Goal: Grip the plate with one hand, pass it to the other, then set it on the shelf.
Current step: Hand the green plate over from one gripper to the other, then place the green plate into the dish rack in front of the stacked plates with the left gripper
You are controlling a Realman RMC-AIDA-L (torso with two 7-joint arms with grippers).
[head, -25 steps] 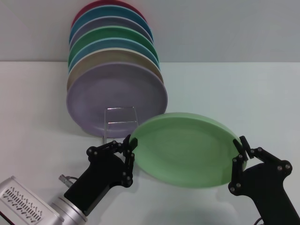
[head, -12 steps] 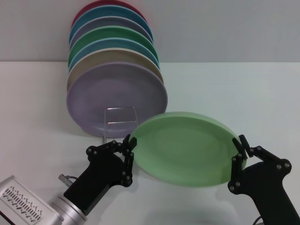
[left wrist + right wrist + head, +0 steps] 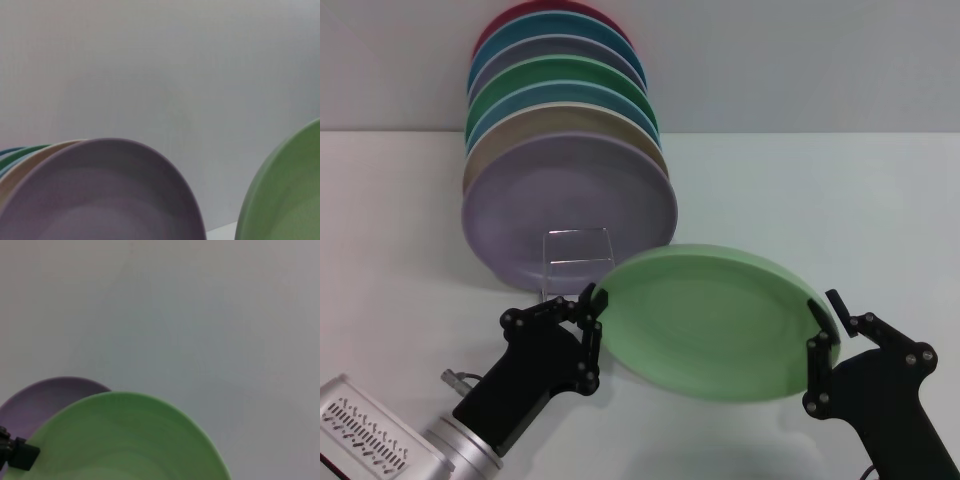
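Observation:
The pale mint-green plate (image 3: 715,320) hangs above the table between both grippers, tilted towards me. My left gripper (image 3: 590,318), on the silver wrist, is shut on the plate's left rim. My right gripper (image 3: 826,328), all black, is starting to open at the right rim. The plate also shows in the left wrist view (image 3: 287,195) and in the right wrist view (image 3: 125,440). The wire shelf (image 3: 578,258) stands just behind the plate's left edge, its upright loop showing.
A row of coloured plates leans on the shelf, the lavender plate (image 3: 570,205) in front and a darker green plate (image 3: 560,80) farther back. White table (image 3: 820,190) stretches to the right of the row. A grey wall stands behind.
The plate has tipped flatter, and its right rim now reaches farther past my right gripper's fingers. Both grippers have hardly moved.

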